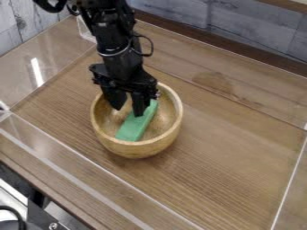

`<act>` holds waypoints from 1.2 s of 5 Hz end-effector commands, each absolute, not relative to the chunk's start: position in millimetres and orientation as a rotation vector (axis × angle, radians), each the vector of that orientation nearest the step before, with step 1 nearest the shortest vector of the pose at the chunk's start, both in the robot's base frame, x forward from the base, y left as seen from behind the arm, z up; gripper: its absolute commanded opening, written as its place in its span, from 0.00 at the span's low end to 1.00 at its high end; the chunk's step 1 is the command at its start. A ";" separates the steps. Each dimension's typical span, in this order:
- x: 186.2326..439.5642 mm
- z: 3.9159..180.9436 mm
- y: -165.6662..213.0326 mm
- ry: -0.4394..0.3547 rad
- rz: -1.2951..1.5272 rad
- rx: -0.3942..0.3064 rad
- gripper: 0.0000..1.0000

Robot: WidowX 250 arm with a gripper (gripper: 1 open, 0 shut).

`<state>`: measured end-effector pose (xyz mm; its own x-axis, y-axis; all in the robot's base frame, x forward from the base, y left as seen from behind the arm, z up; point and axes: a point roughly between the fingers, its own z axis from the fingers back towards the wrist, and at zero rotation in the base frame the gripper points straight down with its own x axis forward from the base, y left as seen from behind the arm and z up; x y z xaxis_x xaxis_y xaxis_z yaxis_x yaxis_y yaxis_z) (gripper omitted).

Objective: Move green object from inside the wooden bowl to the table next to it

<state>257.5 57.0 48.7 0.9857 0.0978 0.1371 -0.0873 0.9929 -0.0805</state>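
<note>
The wooden bowl [166,137] stands on the table [228,108], left of centre. Inside it the green object [132,128] lies slanted, its lower end on the bowl's floor and its upper end up near the far wall. My gripper [132,105] points straight down into the bowl, its dark fingers [118,97] reaching to the block's upper end. The fingers stand somewhat apart. The arm hides whether they clamp the block or just flank it.
Clear acrylic walls [72,184] border the table on the near, left and right sides. Bare wood-grain surface lies to the right of the bowl and in front of it.
</note>
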 end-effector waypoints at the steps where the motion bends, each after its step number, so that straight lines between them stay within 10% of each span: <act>1: 259.3 54.5 63.4 -0.196 0.135 -0.060 0.00; 3: 271.4 61.8 71.7 -0.199 0.084 -0.073 0.00; 4: 278.9 71.0 67.5 -0.197 0.041 -0.077 1.00; 6: 281.3 84.6 57.2 -0.199 0.012 -0.078 1.00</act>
<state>275.4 56.2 68.9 0.9895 0.0296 0.1418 -0.0158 0.9951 -0.0974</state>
